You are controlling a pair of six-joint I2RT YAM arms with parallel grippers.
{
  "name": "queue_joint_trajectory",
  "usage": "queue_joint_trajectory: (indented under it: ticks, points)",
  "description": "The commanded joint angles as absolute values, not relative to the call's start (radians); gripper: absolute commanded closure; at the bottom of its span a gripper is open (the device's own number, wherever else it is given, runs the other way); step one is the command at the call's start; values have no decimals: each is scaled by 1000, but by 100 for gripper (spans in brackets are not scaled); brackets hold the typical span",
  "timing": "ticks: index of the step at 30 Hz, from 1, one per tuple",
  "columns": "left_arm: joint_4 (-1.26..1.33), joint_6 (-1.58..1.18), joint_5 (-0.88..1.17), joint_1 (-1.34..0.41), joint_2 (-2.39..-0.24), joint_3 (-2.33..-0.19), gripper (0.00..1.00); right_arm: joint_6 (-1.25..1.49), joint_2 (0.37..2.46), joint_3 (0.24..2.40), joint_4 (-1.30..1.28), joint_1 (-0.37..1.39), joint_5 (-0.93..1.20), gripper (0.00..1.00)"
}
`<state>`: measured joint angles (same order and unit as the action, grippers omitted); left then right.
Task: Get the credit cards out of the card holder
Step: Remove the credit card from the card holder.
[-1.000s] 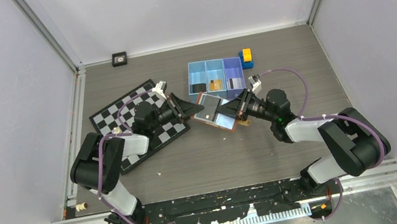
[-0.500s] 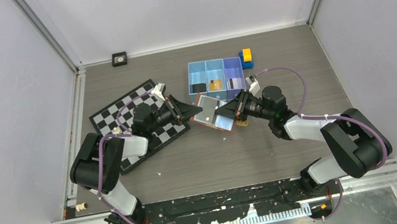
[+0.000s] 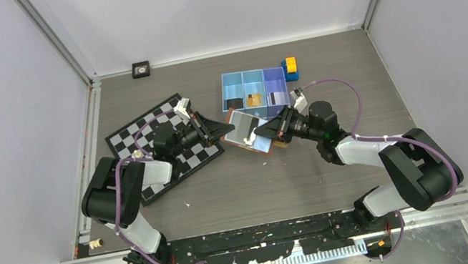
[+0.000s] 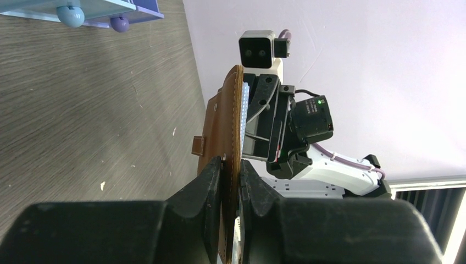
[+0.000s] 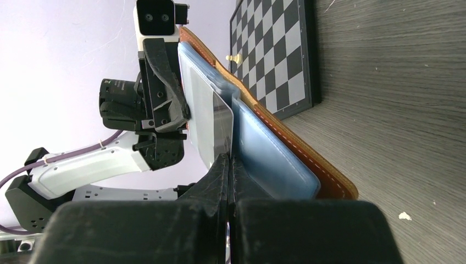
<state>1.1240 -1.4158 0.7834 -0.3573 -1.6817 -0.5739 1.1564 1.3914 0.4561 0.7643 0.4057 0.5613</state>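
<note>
holder (image 4: 222, 126) open, held up on edge between the two arms over mid-tabletop (image 3: 262, 185), just on the near side of the tray (image 3: 239, 73). brown outside turned to the left arm, blue-grey pockets turned to the right arm. can't tell if its lower corner touches the wood

left fingers (image 4: 211, 190) clamped on the holder's brown flap, one finger each side, leather filling the narrow gap

right fingers (image 5: 217, 181) pressed together, pinching the edge of a grey card (image 5: 211, 121). that card has a dark stripe and lies flat against the upper pocket, its near edge at the fold where the fingertips meet. how far it sits inside the pocket can't be told

tray: three compartments, one flat card in each. dark card (image 3: 235, 103) left, tan card (image 3: 254, 99) middle, striped card (image 3: 276, 98) right; too small for detail

block (image 3: 290, 68), yellow on blue, just beside the tray's far right corner

chessboard (image 3: 165, 148) lies skewed under the left arm, left of the holder; one pale pawn (image 5: 235, 57) stands on it

small black square thing (image 3: 141, 69) at the far edge of the tabletop, by the back wall
</note>
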Motion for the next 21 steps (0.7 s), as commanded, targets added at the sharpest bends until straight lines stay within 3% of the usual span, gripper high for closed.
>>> queue_joint_trajectory:
  ticks: [1,7,11,21]
  points:
    - [1264,-1459,813,-340,-1645,-570,100,1138,1363,485,770,403,547,100]
    - [1278,-1474,815,-337,-1653,-570,100,1149,1371,480,810,403,562,99]
    - [1286,-1484,816,-337,-1658,-568,100,1194,1391,462,904,403,585,76]
    - [1378,-1544,819,-344,-1696,-567,100,1260,1458,460,1013,403,614,58]
